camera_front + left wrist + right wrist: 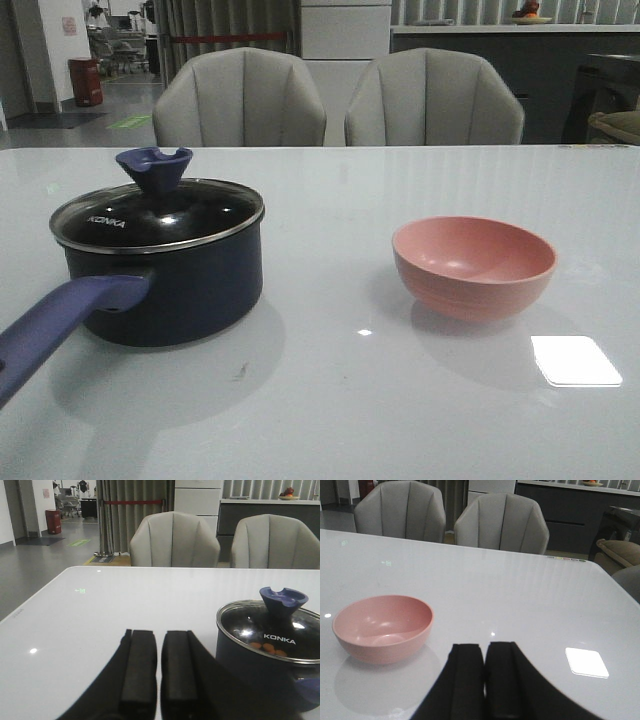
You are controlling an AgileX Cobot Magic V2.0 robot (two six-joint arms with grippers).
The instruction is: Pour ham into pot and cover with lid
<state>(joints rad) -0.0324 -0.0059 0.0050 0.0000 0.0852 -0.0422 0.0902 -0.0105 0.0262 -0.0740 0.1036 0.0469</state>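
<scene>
The glossy white table carries the lidded pot and a pink bowl, well apart.

A: Item one?
B: Pink bowl, upright on white table, nothing inside.
A: Beyond the table?
B: Two grey upholstered chairs, side by side. Red bin, far back left.
</scene>
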